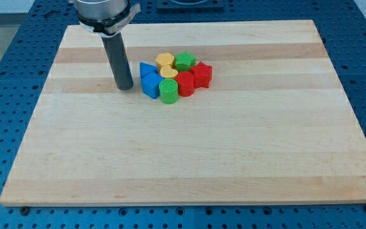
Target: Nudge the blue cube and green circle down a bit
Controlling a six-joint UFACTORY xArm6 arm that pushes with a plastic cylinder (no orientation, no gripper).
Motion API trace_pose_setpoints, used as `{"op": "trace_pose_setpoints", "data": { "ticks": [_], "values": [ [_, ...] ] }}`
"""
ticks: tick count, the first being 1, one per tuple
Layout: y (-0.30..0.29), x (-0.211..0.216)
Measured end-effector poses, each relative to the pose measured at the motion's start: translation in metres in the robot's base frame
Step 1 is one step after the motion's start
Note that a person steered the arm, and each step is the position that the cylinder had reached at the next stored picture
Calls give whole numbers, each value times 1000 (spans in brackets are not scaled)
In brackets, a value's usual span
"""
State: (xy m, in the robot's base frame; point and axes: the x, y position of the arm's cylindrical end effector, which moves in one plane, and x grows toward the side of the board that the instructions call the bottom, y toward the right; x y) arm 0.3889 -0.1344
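The blue cube (151, 84) and the green circle (168, 91) sit at the lower left of a tight cluster of blocks near the board's upper middle. The green circle touches the blue cube's right side. A blue triangle (146, 68) lies just above the cube. My tip (125, 87) rests on the board just left of the blue cube, a small gap apart from it.
The cluster also holds a yellow block (164, 60), a yellow heart (168, 72), a green star (185, 61), a red block (185, 83) and a red star (201, 74). The wooden board (189, 159) lies on a blue perforated table.
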Motion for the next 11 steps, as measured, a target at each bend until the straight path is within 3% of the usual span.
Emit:
{"op": "trace_pose_setpoints", "data": {
  "ticks": [11],
  "values": [
    [32, -2]
  ]
}}
